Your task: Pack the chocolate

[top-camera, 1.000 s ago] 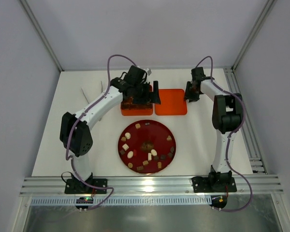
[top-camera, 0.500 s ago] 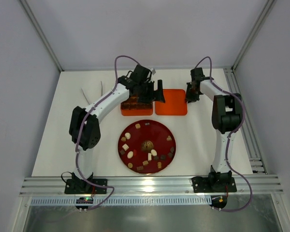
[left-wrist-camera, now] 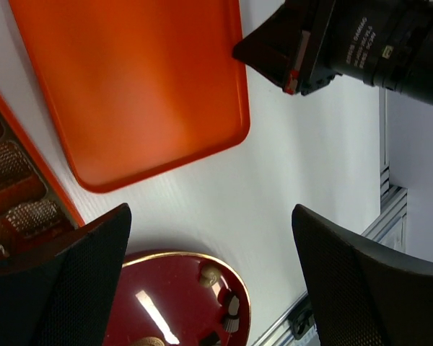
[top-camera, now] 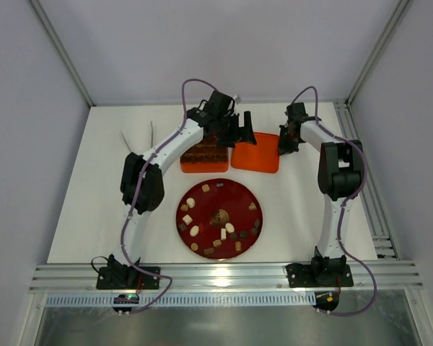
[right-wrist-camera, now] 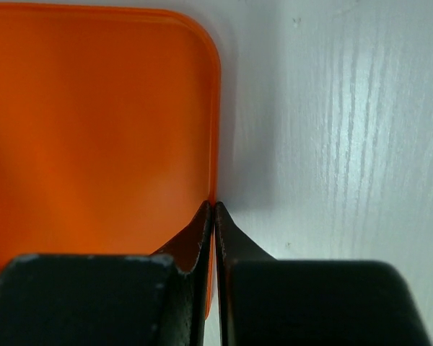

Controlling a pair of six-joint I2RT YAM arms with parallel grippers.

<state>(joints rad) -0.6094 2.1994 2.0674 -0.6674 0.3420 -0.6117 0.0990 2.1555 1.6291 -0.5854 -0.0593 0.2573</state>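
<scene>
The chocolate (top-camera: 218, 216) lies in small pieces on the red plate (top-camera: 234, 202). We see only an empty brown tray in the orange box (top-camera: 202, 171).

The white worktop (top-camera: 94, 202) carries it all. The red plate sits just in front of the orange lid (top-camera: 256, 157), on the side nearer the arm bases. The box lies right beside the lid's left edge. The left gripper (top-camera: 237, 130) hangs over the lid's left edge, spread wide and holding nothing. The right gripper (right-wrist-camera: 213, 209) is at the lid's right edge, pressed together and pinching the thin rim.

We think the step now is to take hold of the lid and move it. The rim is thin and smooth, so it may slip out. We should lift it slowly and keep it flat. We should also keep the left gripper clear of the lid's way, so nothing bumps the box or the plate.
</scene>
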